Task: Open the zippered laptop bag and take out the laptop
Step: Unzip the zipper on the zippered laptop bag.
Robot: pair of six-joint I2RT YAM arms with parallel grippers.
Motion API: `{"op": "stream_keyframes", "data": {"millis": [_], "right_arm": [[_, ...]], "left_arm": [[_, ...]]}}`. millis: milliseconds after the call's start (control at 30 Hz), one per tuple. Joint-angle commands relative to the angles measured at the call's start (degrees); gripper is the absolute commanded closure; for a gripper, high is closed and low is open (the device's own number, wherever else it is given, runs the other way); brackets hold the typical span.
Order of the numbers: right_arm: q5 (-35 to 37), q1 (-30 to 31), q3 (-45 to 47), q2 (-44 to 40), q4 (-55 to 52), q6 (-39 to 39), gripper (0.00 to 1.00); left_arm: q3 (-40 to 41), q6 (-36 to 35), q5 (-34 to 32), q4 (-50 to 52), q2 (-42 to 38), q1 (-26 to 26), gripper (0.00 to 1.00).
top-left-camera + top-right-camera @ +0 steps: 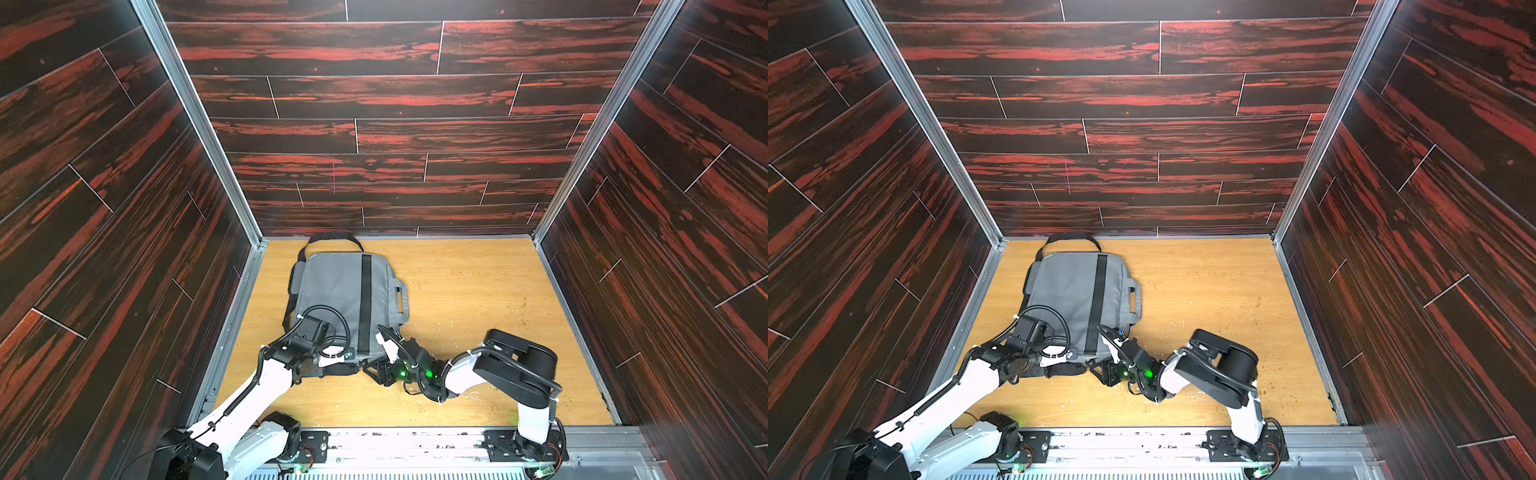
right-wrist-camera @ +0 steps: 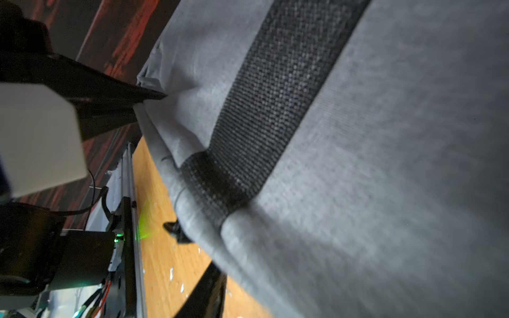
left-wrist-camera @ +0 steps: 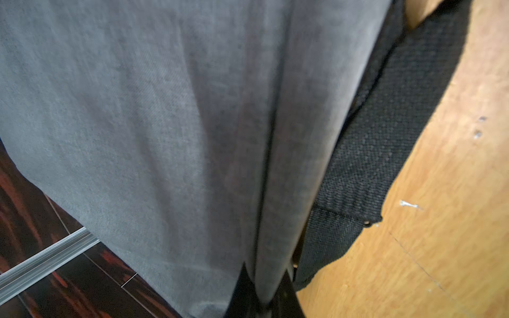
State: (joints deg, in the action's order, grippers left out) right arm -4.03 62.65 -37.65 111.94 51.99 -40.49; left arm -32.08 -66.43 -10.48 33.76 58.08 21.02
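The soft grey fabric laptop bag (image 1: 332, 286) is laid flat on the wooden surface (image 1: 478, 291), left. Its near edge is clamped by the left pincer (image 3: 263, 298), likely as an anchor; the right pincer (image 1: 376, 354) is set beside it, partly open.

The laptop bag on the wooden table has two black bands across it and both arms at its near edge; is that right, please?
Not quite: the laptop bag has only one black band across it, as both top views show. The rest of your statement holds.
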Motion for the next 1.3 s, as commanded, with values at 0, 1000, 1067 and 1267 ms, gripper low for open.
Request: {"op": "stream_keyframes", "data": {"millis": [0,1000,1067,1267], "right_arm": [[0.0,0.2,-1.7,3.1,5.0,-0.7,0.58],[3.7,1.4,3.1,-5.3,-2.8,-2.5,0.94],[4.4,1.4,3.4,-6.7,-5.0,-1.9,0.94],[8.2,1.5,3.4,-11.0,-16.9,2.1,0.98]], "left_arm": [[-1.5,-0.7,2.1,2.4,-0.2,0.6,1.00],[-2.8,-0.8,-1.4,3.2,0.6,1.0,1.00],[-2.8,-0.8,-2.6,3.3,0.6,1.1,1.00],[-2.6,-0.5,-3.5,3.5,0.2,1.0,1.00]]}}
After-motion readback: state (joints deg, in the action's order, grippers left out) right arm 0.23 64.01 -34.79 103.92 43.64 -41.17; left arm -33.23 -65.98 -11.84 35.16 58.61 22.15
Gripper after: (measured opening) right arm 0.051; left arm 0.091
